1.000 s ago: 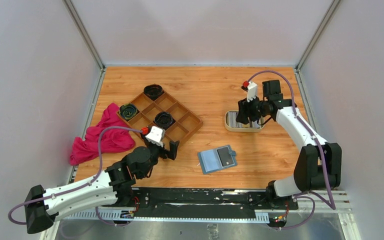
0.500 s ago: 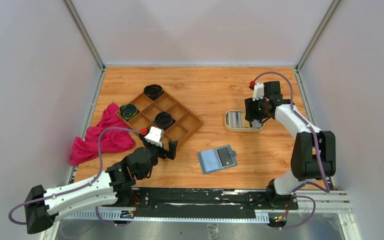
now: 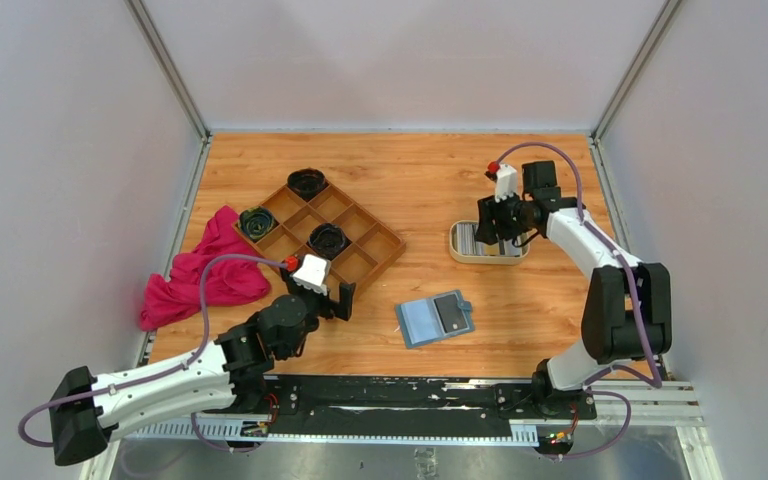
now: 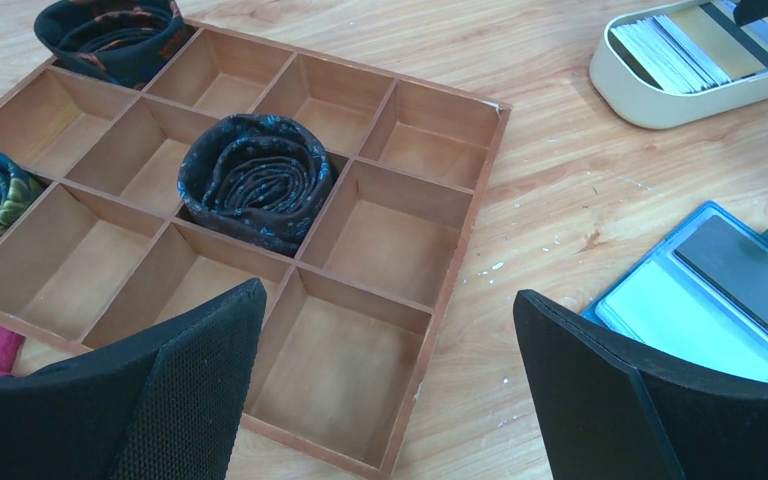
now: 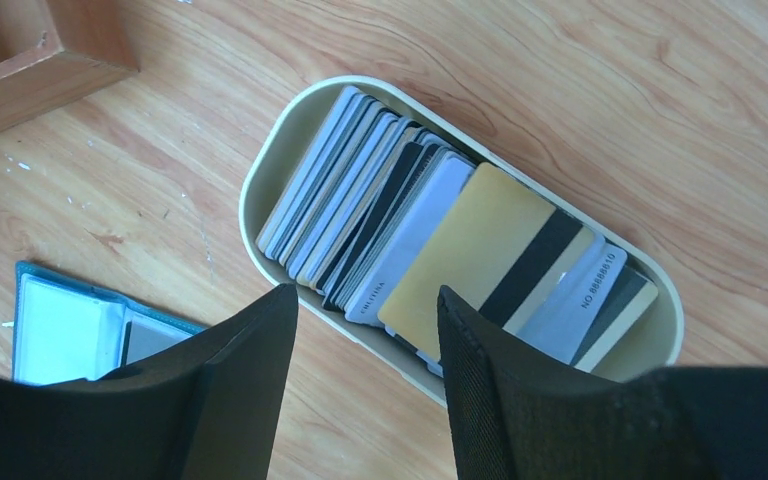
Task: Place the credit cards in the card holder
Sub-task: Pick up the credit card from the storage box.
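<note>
Several credit cards [image 5: 410, 225] lie stacked in a cream oval tray [image 5: 260, 180], a gold one with a black stripe [image 5: 495, 255] on top. The tray also shows in the top view [image 3: 460, 245] and the left wrist view [image 4: 650, 100]. The teal-blue card holder [image 3: 426, 322] lies open on the table with one dark card [image 3: 450, 312] on its right half; it shows in the left wrist view [image 4: 700, 310] and the right wrist view [image 5: 60, 330]. My right gripper [image 5: 365, 330] is open and empty, above the tray's near rim. My left gripper [image 4: 385, 390] is open and empty, over the wooden tray's corner.
A brown wooden compartment tray [image 3: 380, 250] holds three rolled dark ties [image 4: 255, 180]. A crumpled pink cloth [image 3: 205, 270] lies at the left edge. Grey walls enclose the table on three sides.
My right gripper swung right over the tray's right end half a second ago and has come back left over its middle. My left arm has barely moved.
</note>
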Available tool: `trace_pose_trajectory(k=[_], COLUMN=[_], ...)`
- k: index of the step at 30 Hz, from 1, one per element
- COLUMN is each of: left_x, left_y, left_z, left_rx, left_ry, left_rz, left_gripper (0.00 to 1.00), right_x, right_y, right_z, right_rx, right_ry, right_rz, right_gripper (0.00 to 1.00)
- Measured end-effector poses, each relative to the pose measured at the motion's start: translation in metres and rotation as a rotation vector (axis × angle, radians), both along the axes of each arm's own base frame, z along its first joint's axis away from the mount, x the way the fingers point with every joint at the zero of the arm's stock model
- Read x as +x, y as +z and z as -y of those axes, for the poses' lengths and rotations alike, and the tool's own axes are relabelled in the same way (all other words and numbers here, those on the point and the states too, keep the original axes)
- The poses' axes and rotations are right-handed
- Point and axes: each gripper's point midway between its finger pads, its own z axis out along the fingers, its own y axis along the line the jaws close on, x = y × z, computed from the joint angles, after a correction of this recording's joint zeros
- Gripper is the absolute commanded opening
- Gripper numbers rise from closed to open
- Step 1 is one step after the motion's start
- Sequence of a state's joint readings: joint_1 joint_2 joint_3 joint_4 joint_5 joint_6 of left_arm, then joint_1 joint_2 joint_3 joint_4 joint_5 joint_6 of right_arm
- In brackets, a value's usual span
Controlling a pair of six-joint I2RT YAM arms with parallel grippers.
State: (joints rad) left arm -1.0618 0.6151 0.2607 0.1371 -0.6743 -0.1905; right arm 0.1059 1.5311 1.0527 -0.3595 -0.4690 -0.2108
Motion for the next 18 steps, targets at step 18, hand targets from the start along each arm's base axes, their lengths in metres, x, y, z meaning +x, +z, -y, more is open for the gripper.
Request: trace_pose_trajectory(k=[18], left_x=[0.002], left_y=[-0.013], left_z=[0.003], left_rx=[0.047], left_ry=[0.001], left_rz=[-0.026], left_gripper=[1.0], right_x=[0.017], right_y=[-0.022], right_z=[-0.013], right_rx=[-0.116], right_ry=[0.026], right_rz=[-0.038], right_gripper=[0.45])
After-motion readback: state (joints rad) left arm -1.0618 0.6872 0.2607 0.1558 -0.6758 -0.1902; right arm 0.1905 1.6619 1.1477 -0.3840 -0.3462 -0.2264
